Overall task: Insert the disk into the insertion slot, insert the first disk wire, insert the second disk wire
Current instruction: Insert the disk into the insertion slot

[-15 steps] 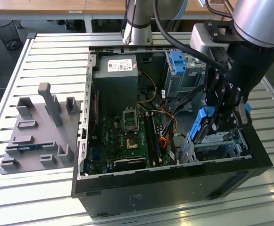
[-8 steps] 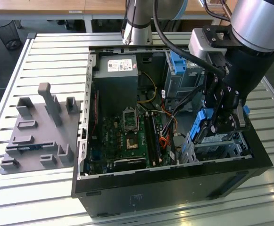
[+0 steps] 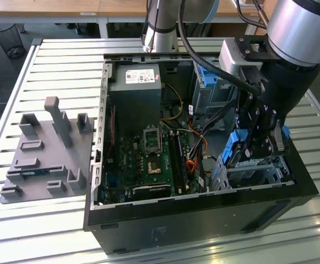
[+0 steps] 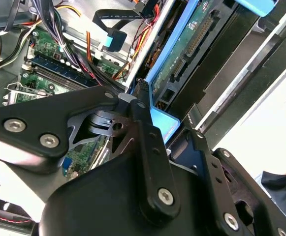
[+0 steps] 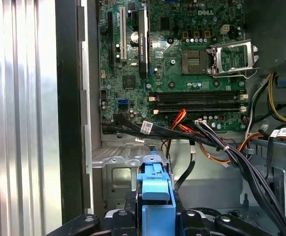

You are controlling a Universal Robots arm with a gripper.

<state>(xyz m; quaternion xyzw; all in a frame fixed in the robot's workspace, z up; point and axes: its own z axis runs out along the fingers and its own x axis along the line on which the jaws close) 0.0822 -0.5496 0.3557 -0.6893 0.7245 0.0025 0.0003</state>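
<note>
My gripper (image 3: 248,151) is shut on the disk (image 3: 234,146), whose bright blue carrier stands on edge at the case's front corner on the exterior view's right. It hangs just above the insertion slot (image 3: 256,171), a low grey metal cage. In the second wrist view the black fingers (image 4: 143,113) clamp the blue carrier, and the disk (image 4: 182,54) shows its green circuit board. In the first wrist view the disk (image 5: 155,196) sits between the jaws over grey sheet metal (image 5: 115,164). A black flat cable with a blue plug (image 4: 115,39) and bundled wires (image 5: 182,123) lie loose nearby.
The open computer case (image 3: 204,220) lies on a slatted table. Inside it are the motherboard (image 3: 148,159), a grey power supply (image 3: 135,88) and a taller cage with a blue bracket (image 3: 209,88). A grey fixture plate with blocks (image 3: 44,159) lies at the exterior view's left.
</note>
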